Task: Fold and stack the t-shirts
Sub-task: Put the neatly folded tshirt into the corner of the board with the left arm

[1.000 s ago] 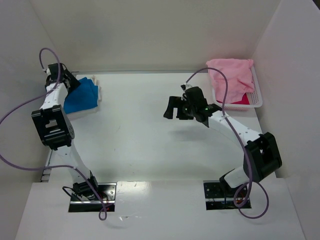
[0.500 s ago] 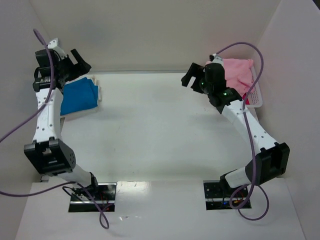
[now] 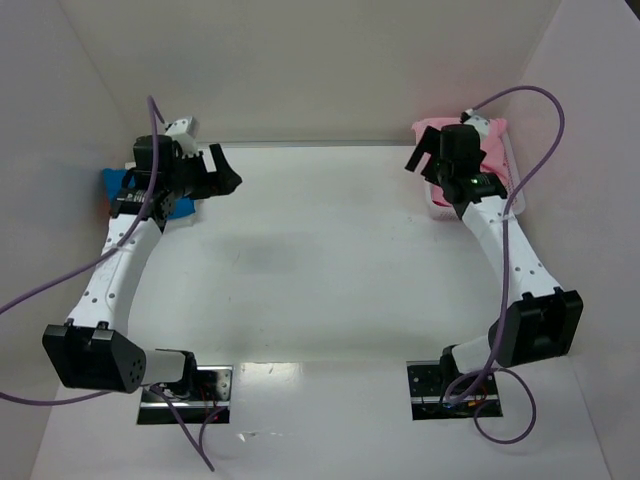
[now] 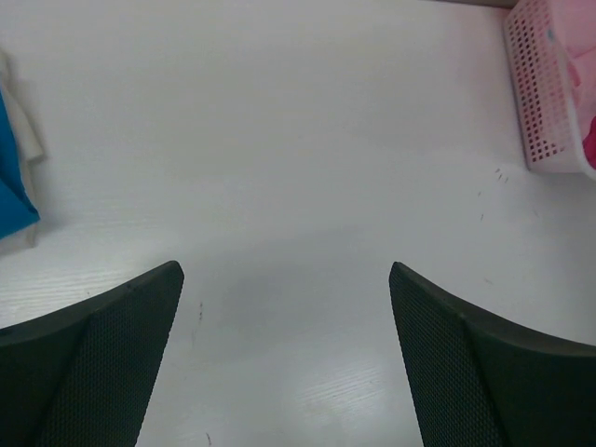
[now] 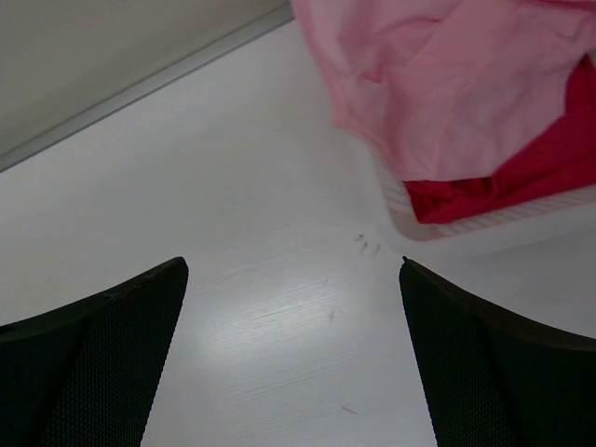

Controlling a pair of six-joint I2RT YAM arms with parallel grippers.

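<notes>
Top external count: one worktop, two arms, one basket, four garments.
Arms: left angled to far left, right extended to far-right corner.
Blue tee: far-left worktop, partly behind left arm.
Pink tee: in basket, over red garment.
Left end effector: wide, empty.
Right end effector: wide, empty, beside basket.

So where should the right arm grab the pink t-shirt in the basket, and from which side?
Likely the loose fold of the pink t-shirt draped over the table-side rim of the basket, approached from above on that side. It lies topmost, bunched and raised, clear of the red garment beneath.
</notes>
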